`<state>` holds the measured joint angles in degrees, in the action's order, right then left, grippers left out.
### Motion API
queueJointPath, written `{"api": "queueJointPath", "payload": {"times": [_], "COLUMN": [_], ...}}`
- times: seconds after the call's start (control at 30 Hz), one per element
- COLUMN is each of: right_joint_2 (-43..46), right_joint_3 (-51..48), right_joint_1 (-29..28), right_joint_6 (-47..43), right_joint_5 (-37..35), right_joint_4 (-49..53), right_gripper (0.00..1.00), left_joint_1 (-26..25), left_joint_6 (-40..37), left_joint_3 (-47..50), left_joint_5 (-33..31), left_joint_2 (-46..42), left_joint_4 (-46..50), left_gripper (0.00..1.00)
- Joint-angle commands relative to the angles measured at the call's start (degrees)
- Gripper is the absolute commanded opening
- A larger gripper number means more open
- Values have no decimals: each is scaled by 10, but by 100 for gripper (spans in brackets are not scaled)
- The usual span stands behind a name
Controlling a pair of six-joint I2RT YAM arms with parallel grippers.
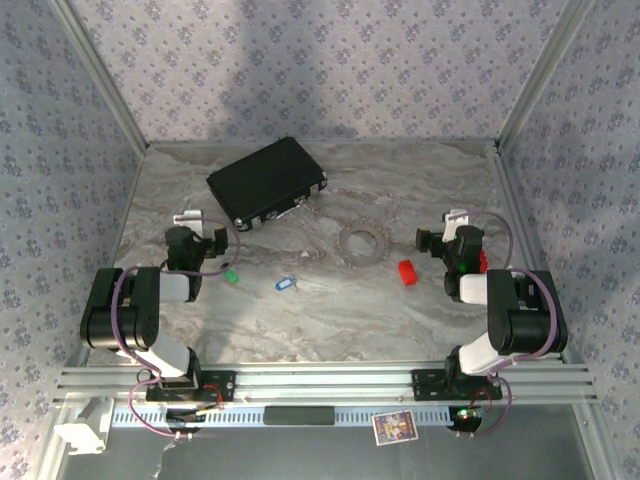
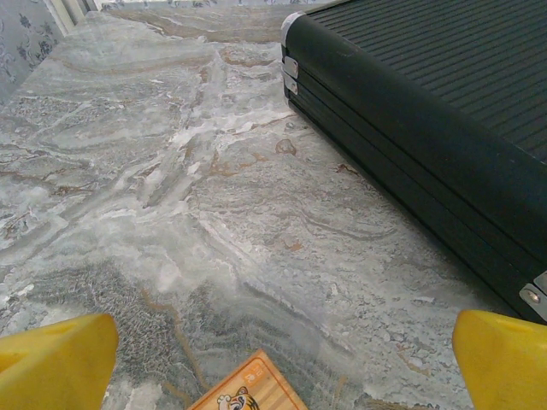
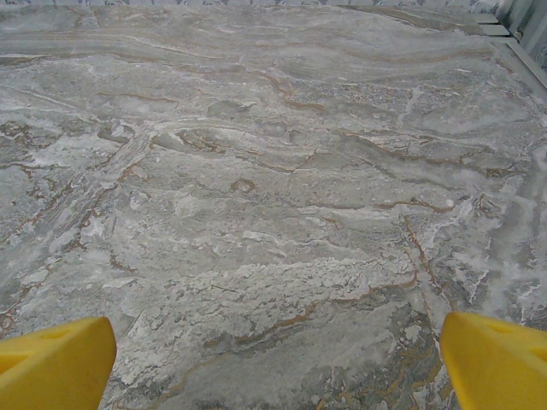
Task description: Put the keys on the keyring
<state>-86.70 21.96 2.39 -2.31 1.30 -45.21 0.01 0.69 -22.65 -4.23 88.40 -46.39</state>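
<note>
Though untouched, keyring (image 1: 361, 242) between claws (image 1: 203, 226) (image 1: 443, 229)

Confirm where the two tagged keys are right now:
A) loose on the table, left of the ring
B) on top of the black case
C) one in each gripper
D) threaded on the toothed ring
A: in the top view, the green key and the blue key lie loose on the table, both to the left of the keyring and apart from it.
</note>
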Motion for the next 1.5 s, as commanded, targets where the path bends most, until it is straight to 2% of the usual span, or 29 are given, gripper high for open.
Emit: {"api": "queueJointPath", "payload": {"times": [0.0, 0.1, 0.17, 0.23, 0.37, 0.43, 0.47, 0.57, 0.67, 0.77, 0.87, 0.97, 1.13, 1.2, 1.33, 1.47], "right_joint_2": [-5, -3, 4, 27, 104, 131, 143, 168, 168, 143, 104, 93, 79, 68, 58, 29], "right_joint_3": [9, 7, 15, 32, 67, 80, 86, 113, 156, 221, 279, 289, 296, 297, 273, 276], "right_joint_1": [3, 4, 6, 5, -2, -14, -19, -61, -80, -112, -159, -211, -283, -304, -331, -333], "right_joint_6": [7, 8, 2, 1, 33, 85, 90, 97, 149, 200, 251, 292, 355, 367, 378, 372], "right_joint_5": [-3, 0, 20, 18, -28, -71, -56, -83, -59, -31, -29, -33, -6, 22, 66, 106], "right_joint_4": [-1, -3, 18, 67, 197, 248, 271, 341, 414, 518, 622, 651, 681, 686, 660, 644], "right_gripper": [99, 98, 87, 86, 87, 86, 83, 82, 78, 74, 64, 60, 47, 43, 41, 40], "left_joint_1": [4, 10, 14, 12, 10, 8, 6, 5, 4, -9, -32, -70, -187, -218, -271, -304], "left_joint_6": [5, 6, -11, -18, -1, 9, 16, 53, 75, 101, 131, 165, 196, 224, 277, 320], "left_joint_3": [-13, -12, -12, -13, -46, -60, -63, -66, -94, -117, -125, -129, -117, -106, -77, -56], "left_joint_5": [11, 29, 77, 90, 68, 57, 49, 37, 92, 107, 121, 111, 23, 8, -27, -27], "left_joint_2": [-3, -5, -13, -39, -118, -151, -167, -211, -241, -254, -267, -274, -287, -292, -299, -283], "left_joint_4": [1, 0, 6, 29, 160, 217, 236, 282, 376, 440, 463, 478, 489, 479, 454, 418], "left_gripper": [100, 100, 96, 94, 95, 96, 95, 95, 96, 94, 93, 91, 91, 91, 90, 89]}}
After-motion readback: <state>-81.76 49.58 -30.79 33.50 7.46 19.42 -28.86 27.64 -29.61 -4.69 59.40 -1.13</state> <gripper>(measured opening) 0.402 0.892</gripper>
